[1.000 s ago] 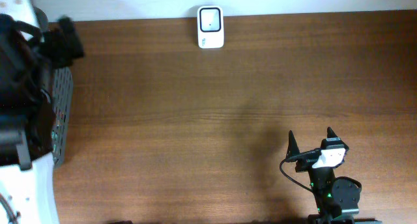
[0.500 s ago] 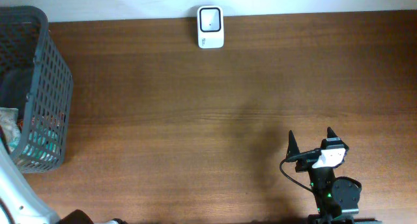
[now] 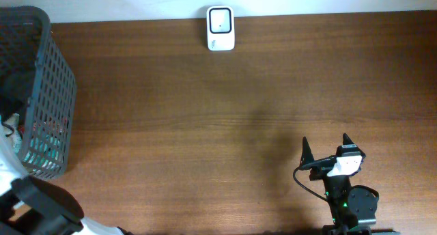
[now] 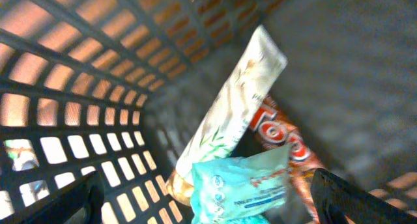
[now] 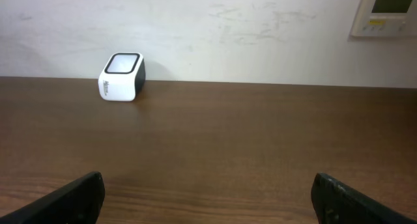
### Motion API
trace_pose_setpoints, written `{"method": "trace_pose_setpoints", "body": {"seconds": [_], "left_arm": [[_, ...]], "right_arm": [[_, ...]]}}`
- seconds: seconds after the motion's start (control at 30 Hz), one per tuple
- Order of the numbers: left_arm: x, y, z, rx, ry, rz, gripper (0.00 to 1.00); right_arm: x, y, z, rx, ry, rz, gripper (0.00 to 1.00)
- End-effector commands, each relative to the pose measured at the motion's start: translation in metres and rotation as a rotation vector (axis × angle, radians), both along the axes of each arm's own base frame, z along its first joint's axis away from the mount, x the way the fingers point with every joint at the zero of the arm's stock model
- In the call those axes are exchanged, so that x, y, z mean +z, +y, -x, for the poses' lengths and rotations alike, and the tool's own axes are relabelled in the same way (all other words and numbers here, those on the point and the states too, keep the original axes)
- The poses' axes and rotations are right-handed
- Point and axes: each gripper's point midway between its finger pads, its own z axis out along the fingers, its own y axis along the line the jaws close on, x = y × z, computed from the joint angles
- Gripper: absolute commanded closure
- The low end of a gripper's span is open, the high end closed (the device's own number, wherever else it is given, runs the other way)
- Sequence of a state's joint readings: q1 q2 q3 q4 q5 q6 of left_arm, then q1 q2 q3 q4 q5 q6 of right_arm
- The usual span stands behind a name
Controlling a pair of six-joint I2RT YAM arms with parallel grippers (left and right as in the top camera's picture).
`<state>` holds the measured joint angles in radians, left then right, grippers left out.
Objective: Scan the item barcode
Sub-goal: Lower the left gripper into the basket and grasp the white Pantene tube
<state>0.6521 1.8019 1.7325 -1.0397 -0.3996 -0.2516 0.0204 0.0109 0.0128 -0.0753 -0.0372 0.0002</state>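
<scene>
Grey plastic mesh basket point(image 3: 58, 91) stands at the left edge of the brown wooden tabletop point(image 3: 205, 126), and the items for scanning lie inside it. The left wrist camera looks down among its latticed walls. There the left pincer point(image 4: 208, 204) is spread wide, with its dark fingertips point(image 4: 71, 201) in the lower corners of the view, holding nothing and hanging over the packets.

Three packets are heaped together. A long cream packet printed with green sprigs point(image 4: 228, 113) leans slantwise across the pile. A pale teal plastic pouch point(image 4: 238, 188) lies over its lower end, and the pouch's small print is too blurred to read. To the right of both, a red-orange wrapper point(image 4: 280, 136) shows large white letters that look like "Top"; the rest is hidden.

Further right, at the tabletop's far edge, a white box-shaped barcode scanner point(image 3: 220, 29) with a dark-framed window stands against the white wall point(image 5: 228, 28), well apart from the basket. The grey writing on its side is too small to read.

At the near right, the right pincer point(image 3: 326, 146) is also spread wide and empty, facing the scanner across bare wood. A beige wall panel point(image 5: 391, 12) hangs at the upper right.
</scene>
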Motion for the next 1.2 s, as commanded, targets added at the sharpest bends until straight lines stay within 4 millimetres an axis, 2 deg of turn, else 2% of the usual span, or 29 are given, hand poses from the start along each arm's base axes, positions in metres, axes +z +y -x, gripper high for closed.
{"method": "trace_pose_setpoints", "body": {"seconds": [0.0,0.1,0.2,0.5,0.93,1.0,1.1,1.17], "left_arm": [[-0.023,0.012,0.008,0.045,0.049,0.012,0.0],[-0.034,0.02,0.0,0.007,0.072,0.006,0.02],[-0.044,0.027,-0.01,-0.087,0.124,-0.011,0.1],[-0.095,0.039,-0.014,-0.137,0.25,0.022,0.06],[-0.168,0.04,-0.016,-0.145,0.341,0.108,0.1],[-0.172,0.04,-0.015,-0.145,0.348,0.114,0.17],[-0.173,0.039,-0.015,-0.146,0.349,0.116,0.49],[-0.173,0.039,-0.015,-0.146,0.35,0.116,0.49]], "right_arm": [[-0.003,-0.002,0.0,-0.013,0.004,-0.003,0.01],[-0.003,-0.002,0.0,-0.013,0.004,-0.003,0.01],[-0.003,-0.002,0.0,-0.013,0.004,-0.003,0.01],[-0.003,-0.002,0.0,-0.013,0.004,-0.003,0.01],[-0.003,-0.002,0.0,-0.013,0.004,-0.003,0.01],[-0.003,-0.002,0.0,-0.013,0.004,-0.003,0.01],[-0.003,-0.002,0.0,-0.013,0.004,-0.003,0.01],[-0.003,-0.002,0.0,-0.013,0.004,-0.003,0.01]]}}
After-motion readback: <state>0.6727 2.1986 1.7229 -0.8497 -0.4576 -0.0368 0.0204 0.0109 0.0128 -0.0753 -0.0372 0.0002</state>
